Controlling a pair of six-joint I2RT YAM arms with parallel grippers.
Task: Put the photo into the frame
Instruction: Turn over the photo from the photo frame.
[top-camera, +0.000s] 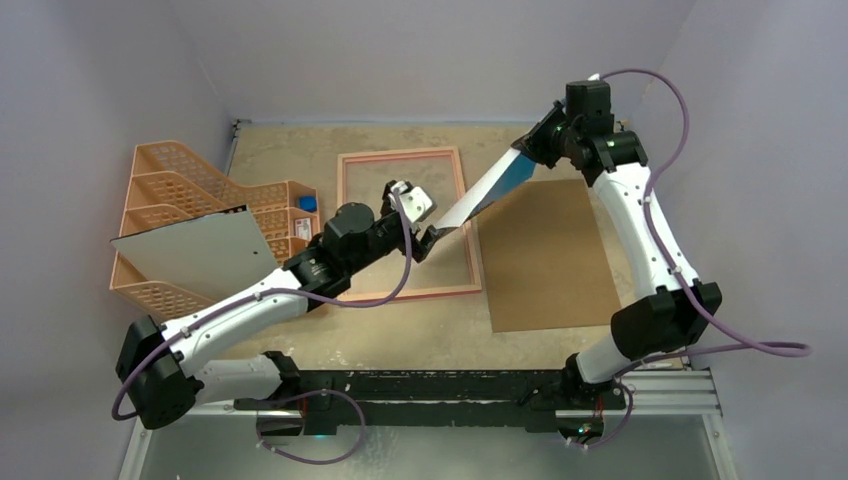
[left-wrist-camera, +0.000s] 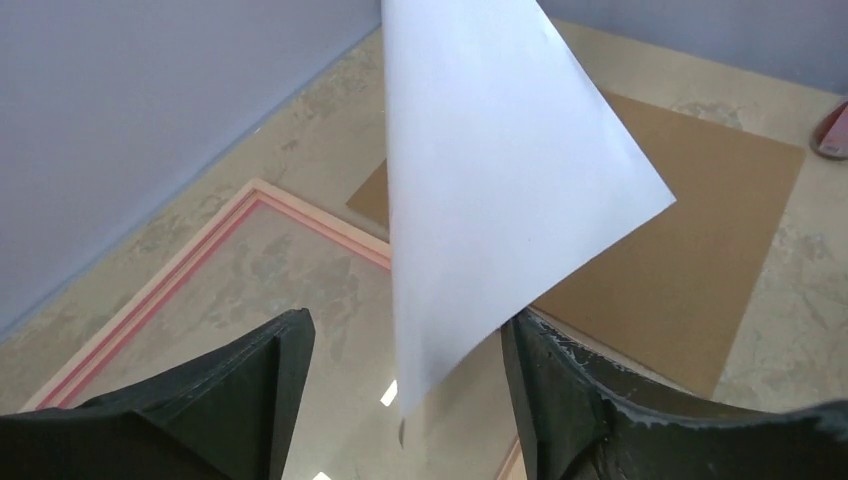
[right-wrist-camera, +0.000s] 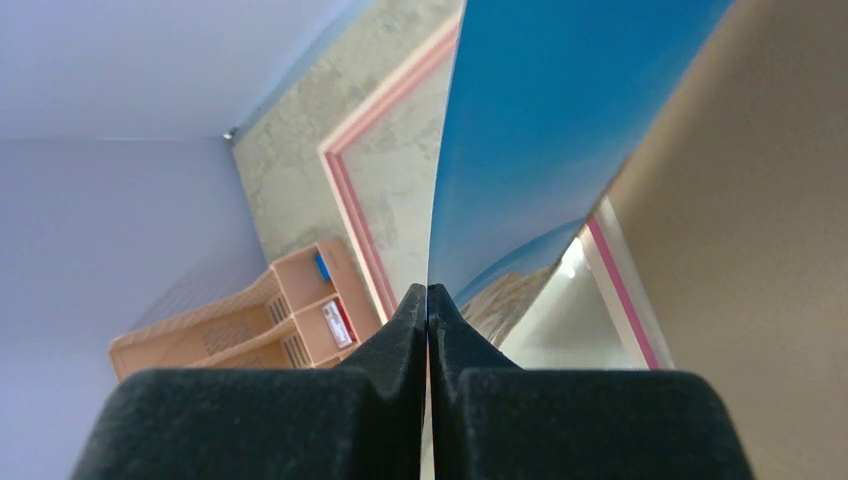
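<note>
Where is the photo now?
In the top view the photo is in the air right of centre: the right gripper pinches its top, and it slopes down to the open left gripper above the frame, beside the board.

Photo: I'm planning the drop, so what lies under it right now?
Under the photo lie the right rail of the frame, table inside it, and a board corner. The sheet hides part of that rail and board.

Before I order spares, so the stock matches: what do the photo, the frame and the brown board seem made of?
Photo: thin paper, it curls freely; plain white back, smooth printed face.
Frame: probably wood or fibreboard, pale with a pink painted strip.
Brown board: likely cardboard, flat, matte, uniform brown.
</note>
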